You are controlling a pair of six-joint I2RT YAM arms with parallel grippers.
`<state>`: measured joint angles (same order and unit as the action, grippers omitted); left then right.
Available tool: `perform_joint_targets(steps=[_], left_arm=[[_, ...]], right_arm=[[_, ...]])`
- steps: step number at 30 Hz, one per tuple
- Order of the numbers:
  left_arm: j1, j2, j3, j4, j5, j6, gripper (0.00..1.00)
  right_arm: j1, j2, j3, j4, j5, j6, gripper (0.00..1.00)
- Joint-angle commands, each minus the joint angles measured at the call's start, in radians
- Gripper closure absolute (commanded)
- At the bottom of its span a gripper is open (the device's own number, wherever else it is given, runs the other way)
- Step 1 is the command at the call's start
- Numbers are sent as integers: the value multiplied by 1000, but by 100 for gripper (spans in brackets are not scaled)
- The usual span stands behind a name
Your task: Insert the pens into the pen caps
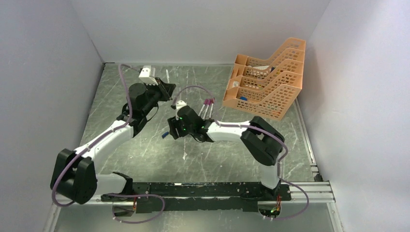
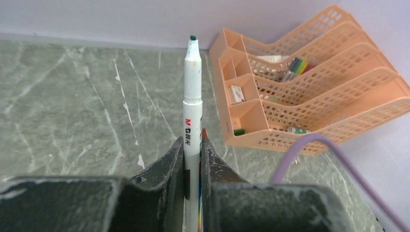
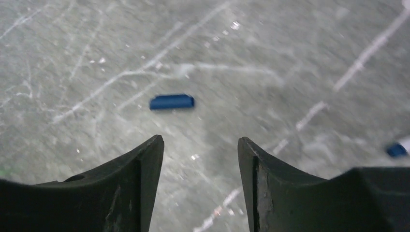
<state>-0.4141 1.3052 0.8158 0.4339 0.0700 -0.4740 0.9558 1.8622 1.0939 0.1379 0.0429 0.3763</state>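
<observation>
In the left wrist view we see the left fingers (image 2: pixel 167 166) clamping a white pen (image 2: pixel 192 92). Our right fingers (image 3: pixel 140 169) stand wide, just short of a blue cap (image 3: pixel 172 102) on the bench (image 3: pixel 300 58).

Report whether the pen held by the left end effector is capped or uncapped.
Uncapped. In the left wrist view the pen, clamped in the left end effector, shows its bare dark-green tip.

Blue cap (image 3: pixel 171 102) lies on the table (image 3: pixel 290 58) beyond 2 spread fingers (image 3: pixel 140 183)
</observation>
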Motion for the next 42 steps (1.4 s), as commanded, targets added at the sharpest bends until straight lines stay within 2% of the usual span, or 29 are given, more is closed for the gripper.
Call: perform_joint_targets(steps=[1, 4, 7, 12, 16, 22, 26, 31, 34, 42], left_arm=[[13, -109, 11, -116, -136, -5, 93], [28, -147, 77, -316, -266, -2, 93], [29, -178, 118, -392, -288, 15, 93], [29, -208, 115, -427, -271, 26, 93], [29, -206, 113, -442, -250, 30, 93], [29, -206, 110, -445, -236, 36, 93], [30, -197, 107, -437, -214, 31, 93], [29, -187, 96, -418, -194, 25, 93], [29, -186, 93, -417, -186, 25, 93], [29, -189, 92, -410, -175, 24, 93]], right_arm=[[38, 91, 125, 17, -13, -72, 41], [56, 139, 166, 27, -10, -72, 40], [77, 193, 209, 27, 4, -77, 39], [102, 260, 262, 73, 25, -100, 44], [103, 337, 338, 38, 12, -107, 49], [106, 313, 267, 58, 30, -88, 55], [106, 263, 215, 42, 52, -85, 55], [106, 183, 129, 53, 54, -79, 44], [107, 163, 78, 74, 36, -66, 42], [115, 147, 67, 64, 107, -91, 51]])
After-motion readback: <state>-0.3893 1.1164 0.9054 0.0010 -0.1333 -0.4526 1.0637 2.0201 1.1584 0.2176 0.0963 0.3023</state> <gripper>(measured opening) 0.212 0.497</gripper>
